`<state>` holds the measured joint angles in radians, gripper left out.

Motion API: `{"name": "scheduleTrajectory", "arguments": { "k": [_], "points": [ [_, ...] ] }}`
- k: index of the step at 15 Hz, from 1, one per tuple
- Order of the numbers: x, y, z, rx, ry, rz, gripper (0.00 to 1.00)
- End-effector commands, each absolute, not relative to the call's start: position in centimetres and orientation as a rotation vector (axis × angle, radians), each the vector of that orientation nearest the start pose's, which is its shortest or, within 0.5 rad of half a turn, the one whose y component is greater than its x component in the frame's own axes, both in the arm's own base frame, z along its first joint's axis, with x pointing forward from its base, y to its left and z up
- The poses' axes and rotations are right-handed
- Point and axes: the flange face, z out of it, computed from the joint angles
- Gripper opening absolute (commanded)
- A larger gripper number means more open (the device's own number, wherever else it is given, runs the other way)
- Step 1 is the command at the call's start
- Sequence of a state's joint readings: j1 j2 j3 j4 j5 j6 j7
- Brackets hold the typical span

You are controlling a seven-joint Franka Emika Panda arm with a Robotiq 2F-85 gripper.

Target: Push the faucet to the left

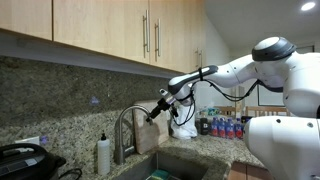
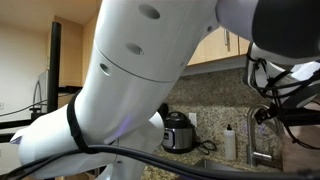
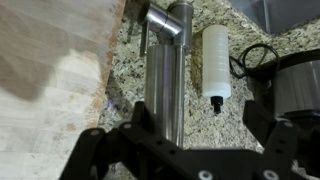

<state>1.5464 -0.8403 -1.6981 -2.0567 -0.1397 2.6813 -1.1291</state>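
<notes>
Black two-finger gripper (image 3: 195, 130) fills the lower edge of the wrist view, its jaws spread wide and holding nothing. Between them runs the tall brushed-steel gooseneck faucet (image 3: 165, 85), closer to one finger than to the other; whether that finger touches the steel cannot be told. Just beside the faucet stands a white plastic soap bottle with a dark pump top (image 3: 214, 62), and beyond the bottle sits a dark round-bodied cooker (image 3: 295, 85). In an exterior view the faucet (image 1: 128, 125) rises from the speckled granite counter (image 1: 205, 150), with the gripper (image 1: 160, 105) at its arched spout. Step in hand, as judged: setting up contact for the push, with the spout bracketed but not yet swung. The next move calls for a leftward sideways sweep, one finger pressed against the spout and kept clear of the bottle.
</notes>
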Motion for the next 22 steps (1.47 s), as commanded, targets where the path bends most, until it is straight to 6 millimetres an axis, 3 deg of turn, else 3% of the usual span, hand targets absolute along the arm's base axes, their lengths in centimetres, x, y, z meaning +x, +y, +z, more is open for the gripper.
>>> {"name": "scheduleTrajectory", "arguments": {
  "k": [1,14,22],
  "points": [
    [57.9,-18.2,39.4,-2.435,-1.047,-1.176,1.0],
    [55.0,-13.9,38.9,-2.461,-0.983,-1.226,1.0],
    [52.5,-13.4,38.7,-2.549,-0.809,-1.231,1.0]
  ]
}}
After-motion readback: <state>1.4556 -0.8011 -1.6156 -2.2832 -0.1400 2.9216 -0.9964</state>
